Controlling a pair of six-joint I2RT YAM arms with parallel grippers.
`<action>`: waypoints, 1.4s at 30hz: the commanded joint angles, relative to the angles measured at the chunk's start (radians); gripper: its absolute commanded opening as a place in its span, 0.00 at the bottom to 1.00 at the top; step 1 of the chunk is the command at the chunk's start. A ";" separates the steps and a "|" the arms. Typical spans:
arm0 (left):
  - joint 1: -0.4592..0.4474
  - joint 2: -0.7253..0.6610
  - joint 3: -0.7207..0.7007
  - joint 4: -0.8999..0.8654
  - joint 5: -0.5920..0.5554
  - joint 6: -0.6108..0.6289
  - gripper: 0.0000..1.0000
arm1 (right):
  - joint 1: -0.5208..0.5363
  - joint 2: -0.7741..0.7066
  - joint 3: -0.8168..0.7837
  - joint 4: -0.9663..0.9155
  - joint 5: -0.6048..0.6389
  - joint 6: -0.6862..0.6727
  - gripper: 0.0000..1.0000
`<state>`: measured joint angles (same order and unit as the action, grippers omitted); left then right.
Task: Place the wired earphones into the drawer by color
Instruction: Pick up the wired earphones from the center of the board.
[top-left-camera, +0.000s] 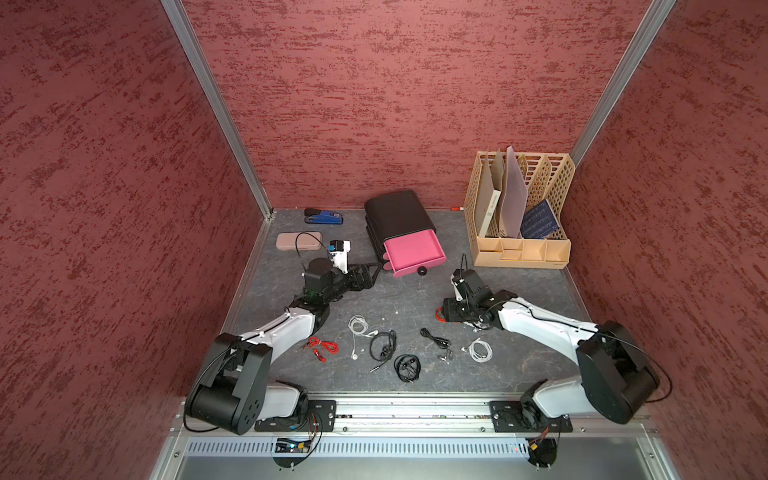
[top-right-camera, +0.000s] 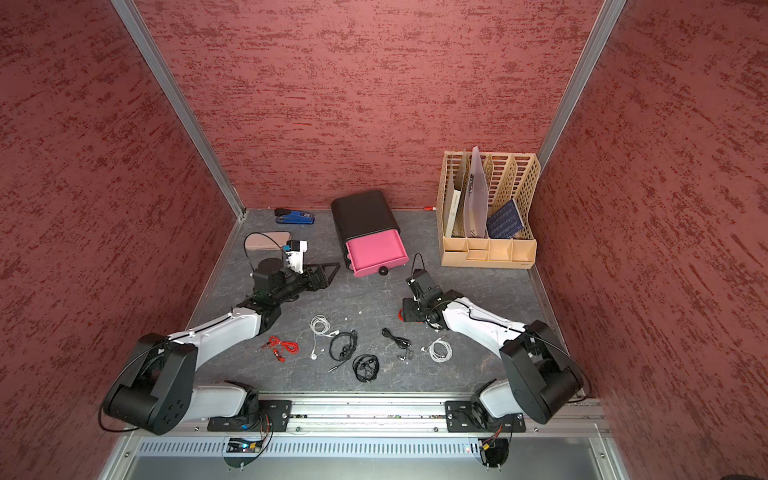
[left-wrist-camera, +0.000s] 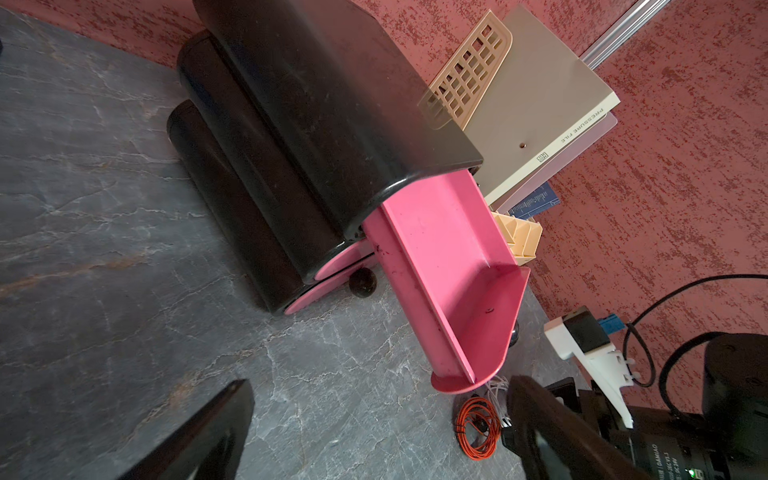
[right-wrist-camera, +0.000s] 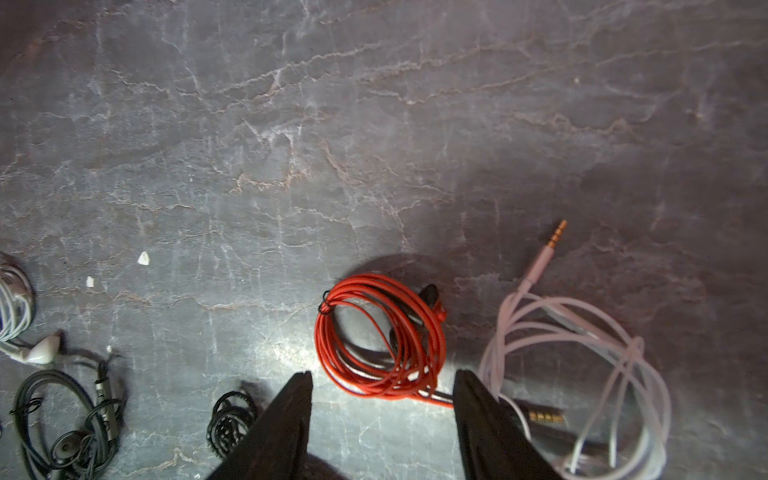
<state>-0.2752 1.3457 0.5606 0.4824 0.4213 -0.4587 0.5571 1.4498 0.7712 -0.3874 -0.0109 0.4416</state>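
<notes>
Sorting done: none; top drawer (top-left-camera: 411, 249), near the counter's (top-left-camera: 415, 299) back edge, open and empty.
Earphones (top-left-camera: 406, 369): all on counter, toward front edge.
Right jaws: apart, straddling red coil (right-wrist-camera: 326, 345).
Left jaws: spread wide, empty.

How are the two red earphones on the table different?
The wound red earphones form a tidy ring; the loose red earphones sprawl in squiggles. The wound red earphones lie between the right gripper's open jaws; the loose red earphones lie alone beside the left arm. Both are red, on the table.
</notes>
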 joint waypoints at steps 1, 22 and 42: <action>-0.005 0.003 0.002 0.024 0.007 0.006 1.00 | -0.015 0.043 -0.012 0.036 -0.017 0.009 0.57; -0.003 -0.003 0.004 0.018 0.002 0.009 1.00 | -0.037 0.088 -0.031 0.090 -0.044 0.028 0.25; -0.003 -0.041 -0.010 0.004 -0.044 0.014 1.00 | -0.040 -0.167 -0.048 0.005 -0.040 0.009 0.06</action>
<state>-0.2752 1.3277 0.5602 0.4793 0.3916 -0.4572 0.5205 1.3315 0.7132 -0.3492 -0.0563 0.4629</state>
